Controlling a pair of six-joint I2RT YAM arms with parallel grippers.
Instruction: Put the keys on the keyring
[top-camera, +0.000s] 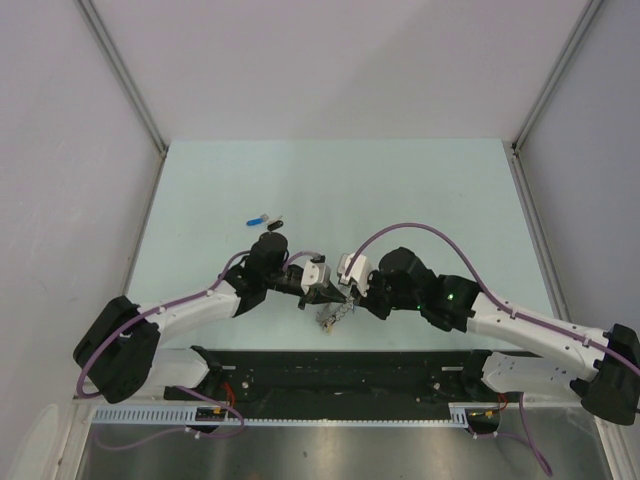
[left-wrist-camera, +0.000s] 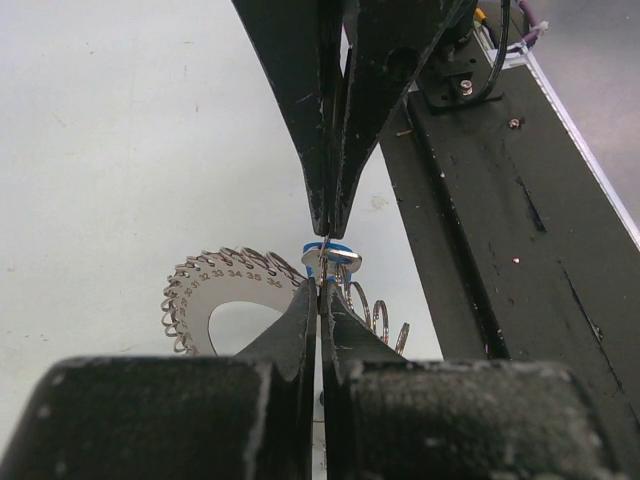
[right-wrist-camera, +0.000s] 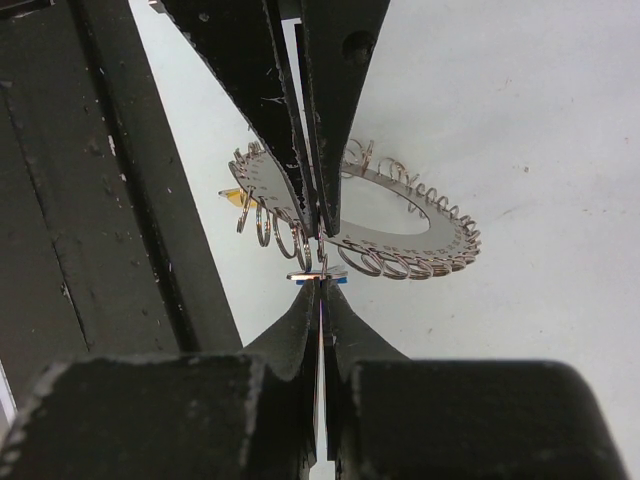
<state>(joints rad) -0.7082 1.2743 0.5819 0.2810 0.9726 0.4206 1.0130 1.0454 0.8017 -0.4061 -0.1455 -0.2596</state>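
Evidently the left fingers (left-wrist-camera: 295, 320) and right fingers (right-wrist-camera: 350, 320) are clenched, tips meeting at a blue key (left-wrist-camera: 335, 258) by the keyring (right-wrist-camera: 445, 228), near the bench (top-camera: 420, 180) front (who holds it is unclear). Tiny, stiff, likely slippery: pinch its plastic head.

We take this for a robotics lab cell — a pale green table (top-camera: 200, 190) boxed in by blank white panels (top-camera: 330, 60) on metal struts (top-camera: 126, 78), with a black mounting plate (top-camera: 340, 368), slotted cable duct (top-camera: 140, 413) (near edge) and loose purple cables (top-camera: 420, 228).
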